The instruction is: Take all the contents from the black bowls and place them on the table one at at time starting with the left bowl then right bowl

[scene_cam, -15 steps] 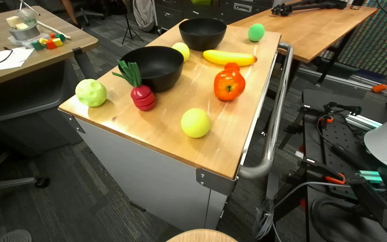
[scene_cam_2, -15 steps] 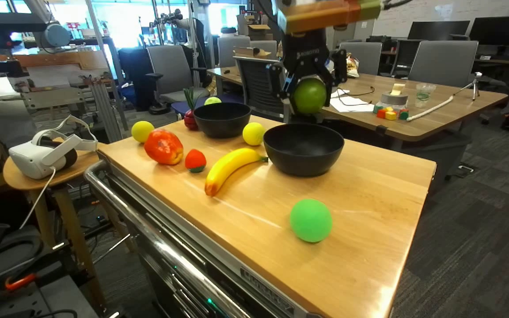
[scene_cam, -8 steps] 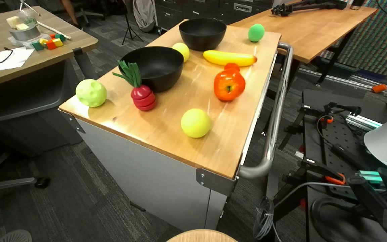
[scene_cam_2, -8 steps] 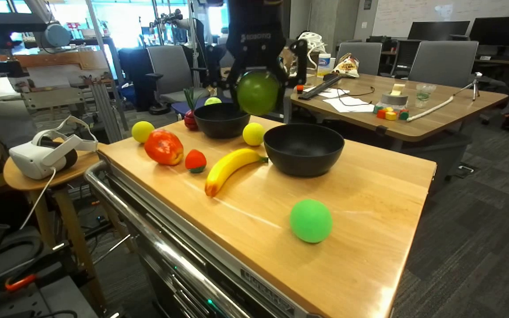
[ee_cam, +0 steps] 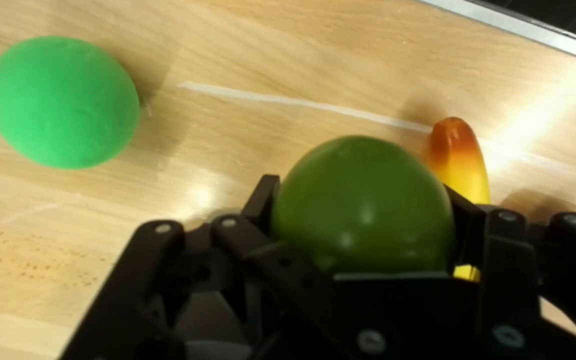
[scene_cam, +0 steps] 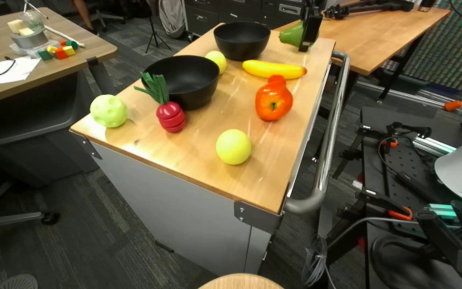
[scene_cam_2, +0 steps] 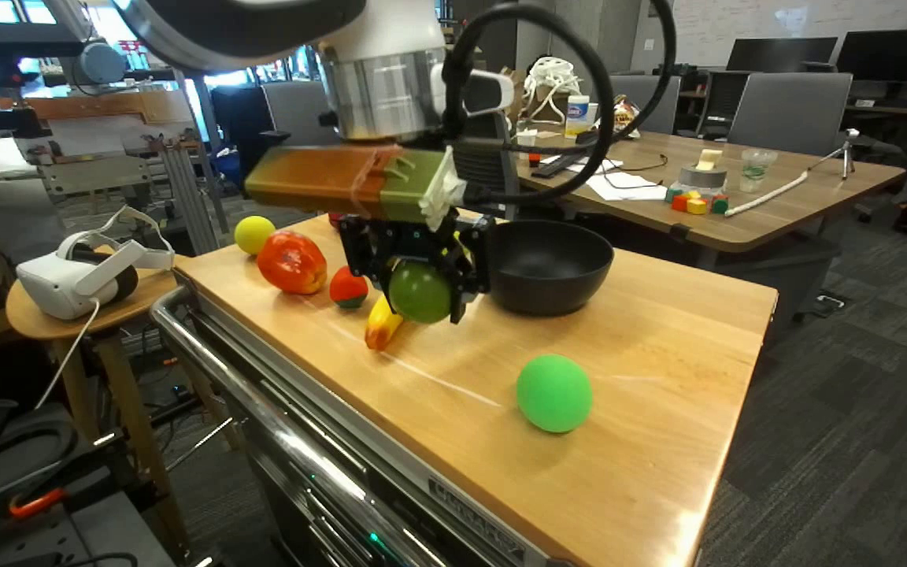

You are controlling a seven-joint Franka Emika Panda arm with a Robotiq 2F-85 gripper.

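Holding one green fruit (ee_cam: 363, 205) above the counter (scene_cam_2: 658, 354), I have my fingers (scene_cam: 310, 33) clamped on it; the counter's label (scene_cam_2: 475, 520) has letters too blurred for reading.

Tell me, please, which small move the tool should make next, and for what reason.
I would probably shift the tool slightly toward the green ball before lowering. It grips the green fruit above the table, and in the wrist view the tool partly hides the banana; setting down between banana and ball seems safer.
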